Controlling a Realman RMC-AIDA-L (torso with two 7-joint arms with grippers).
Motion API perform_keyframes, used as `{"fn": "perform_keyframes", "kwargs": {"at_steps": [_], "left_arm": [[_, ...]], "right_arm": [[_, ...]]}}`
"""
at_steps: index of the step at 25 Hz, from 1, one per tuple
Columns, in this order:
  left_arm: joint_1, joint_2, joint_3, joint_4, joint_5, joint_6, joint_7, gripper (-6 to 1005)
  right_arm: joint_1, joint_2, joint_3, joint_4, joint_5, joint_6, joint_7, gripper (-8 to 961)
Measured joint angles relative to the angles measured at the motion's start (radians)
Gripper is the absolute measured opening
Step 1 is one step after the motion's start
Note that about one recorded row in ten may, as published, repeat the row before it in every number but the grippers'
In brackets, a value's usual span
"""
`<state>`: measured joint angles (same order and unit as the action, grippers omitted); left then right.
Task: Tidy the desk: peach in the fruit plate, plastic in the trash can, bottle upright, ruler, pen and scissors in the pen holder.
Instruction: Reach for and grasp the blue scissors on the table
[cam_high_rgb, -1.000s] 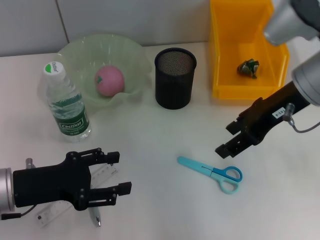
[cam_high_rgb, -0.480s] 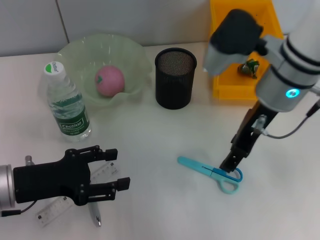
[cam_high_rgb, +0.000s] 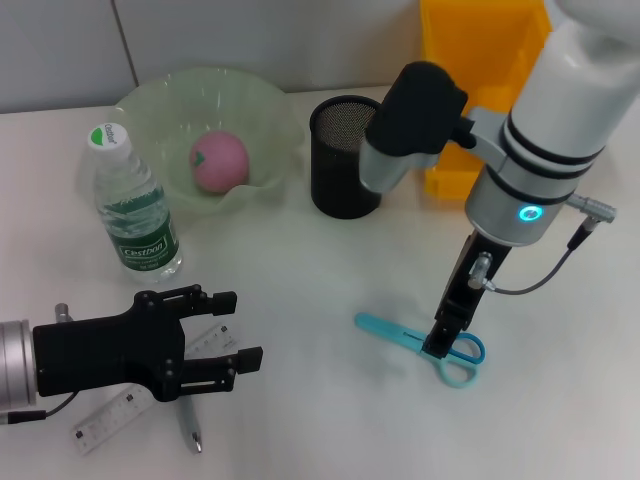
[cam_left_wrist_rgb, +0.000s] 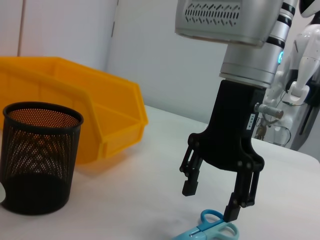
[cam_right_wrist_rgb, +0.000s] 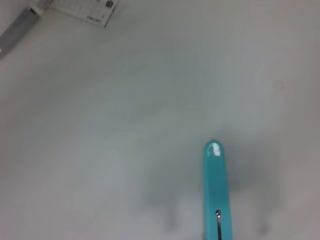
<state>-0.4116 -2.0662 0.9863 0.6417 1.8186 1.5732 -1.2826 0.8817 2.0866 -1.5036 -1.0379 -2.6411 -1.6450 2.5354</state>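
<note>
The teal scissors (cam_high_rgb: 405, 335) lie flat on the table at centre right. My right gripper (cam_high_rgb: 443, 343) points straight down over their handles; in the left wrist view it (cam_left_wrist_rgb: 210, 200) stands open just above the scissors (cam_left_wrist_rgb: 212, 229). My left gripper (cam_high_rgb: 236, 330) is open low at the front left, above the ruler (cam_high_rgb: 100, 424) and the pen (cam_high_rgb: 190, 436). The peach (cam_high_rgb: 219, 160) sits in the green fruit plate (cam_high_rgb: 265, 105). The bottle (cam_high_rgb: 130, 205) stands upright. The black mesh pen holder (cam_high_rgb: 345, 160) holds nothing I can see. My right arm hides the plastic.
The yellow trash can (cam_high_rgb: 470, 50) stands at the back right, partly behind my right arm. The right wrist view shows the scissors' blade (cam_right_wrist_rgb: 216, 185) on bare table, with the ruler (cam_right_wrist_rgb: 85, 10) and pen (cam_right_wrist_rgb: 17, 27) farther off.
My right arm has swung in from the right, turned its gripper downward and lowered it over the scissors' handles. The left gripper has hardly shifted.
</note>
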Motion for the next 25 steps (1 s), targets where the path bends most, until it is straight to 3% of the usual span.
{"fn": "perform_keyframes", "kwargs": {"at_steps": [12,25], "left_arm": [[0.000,0.002,-0.002,0.002,0.002,-0.002,-0.001,787],[-0.004,0.000,-0.002,0.000,0.002,-0.012,-0.001,786]], "right_arm": [[0.005,0.003,-0.134,0.015,0.028,0.078,0.069,758],[0.006,0.006,-0.203,0.017,0.051,0.104,0.094,719]]}}
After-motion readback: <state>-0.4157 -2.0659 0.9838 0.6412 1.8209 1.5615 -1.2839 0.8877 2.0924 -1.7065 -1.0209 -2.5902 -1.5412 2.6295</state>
